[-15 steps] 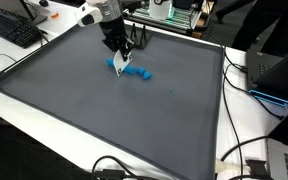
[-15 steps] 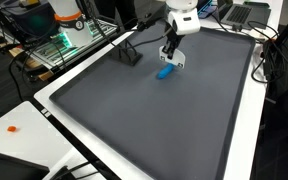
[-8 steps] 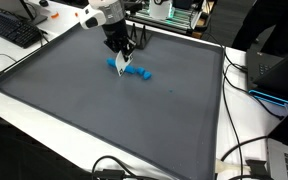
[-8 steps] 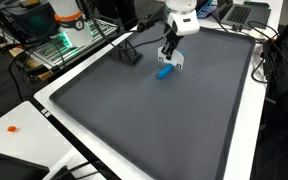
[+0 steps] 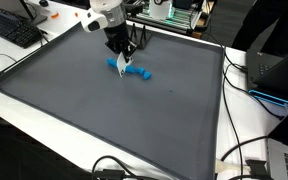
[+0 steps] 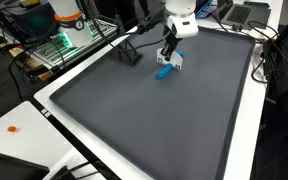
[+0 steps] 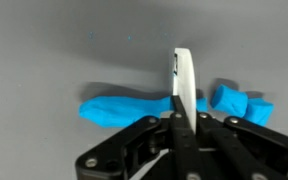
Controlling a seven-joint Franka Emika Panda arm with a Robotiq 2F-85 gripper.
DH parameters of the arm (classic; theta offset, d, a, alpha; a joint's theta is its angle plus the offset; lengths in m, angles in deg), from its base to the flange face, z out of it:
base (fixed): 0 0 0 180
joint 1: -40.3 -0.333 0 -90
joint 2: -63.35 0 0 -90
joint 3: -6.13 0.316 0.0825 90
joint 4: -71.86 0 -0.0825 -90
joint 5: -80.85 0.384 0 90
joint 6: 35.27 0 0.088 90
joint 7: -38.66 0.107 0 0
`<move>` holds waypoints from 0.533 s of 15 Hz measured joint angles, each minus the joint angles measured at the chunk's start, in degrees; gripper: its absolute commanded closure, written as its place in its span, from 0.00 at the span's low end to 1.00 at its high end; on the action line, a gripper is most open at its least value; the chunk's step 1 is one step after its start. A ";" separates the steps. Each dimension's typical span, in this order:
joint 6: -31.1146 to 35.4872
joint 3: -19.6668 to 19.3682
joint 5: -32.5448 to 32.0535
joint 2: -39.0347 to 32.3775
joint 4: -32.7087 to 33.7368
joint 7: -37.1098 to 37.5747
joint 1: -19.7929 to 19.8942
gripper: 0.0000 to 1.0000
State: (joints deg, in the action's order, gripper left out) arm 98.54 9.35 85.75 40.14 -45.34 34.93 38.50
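My gripper (image 7: pixel 181 122) is shut on a thin white blade (image 7: pixel 184 82) that stands on edge and points down at the grey mat (image 5: pixel 104 110). Just under the blade lies a long blue soft piece (image 7: pixel 124 108), with two small blue chunks (image 7: pixel 239 103) beside it. In both exterior views the gripper (image 5: pixel 121 56) (image 6: pixel 170 52) hovers low over the blue pieces (image 5: pixel 136 72) (image 6: pixel 164 71) near the mat's far side. Whether the blade touches the blue piece I cannot tell.
The mat fills a white table (image 5: pixel 24 95). A keyboard (image 5: pixel 12 30) lies at one corner, cables (image 5: pixel 246 150) run along an edge, a small black stand (image 6: pixel 127 52) sits on the mat, and a rack with electronics (image 6: pixel 69 38) stands nearby.
The arm has shifted very slightly over the blue pieces, still holding the white blade. The blue pieces have not moved.
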 measured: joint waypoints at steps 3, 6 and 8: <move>-0.03 0.06 0.67 -0.16 0.01 0.00 0.11 0.99; -0.12 0.08 2.06 -0.18 0.01 0.09 0.37 0.99; -0.29 0.08 3.15 -0.18 0.01 0.16 0.56 0.99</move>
State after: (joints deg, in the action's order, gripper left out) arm 98.25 9.42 88.89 39.96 -45.33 35.08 39.06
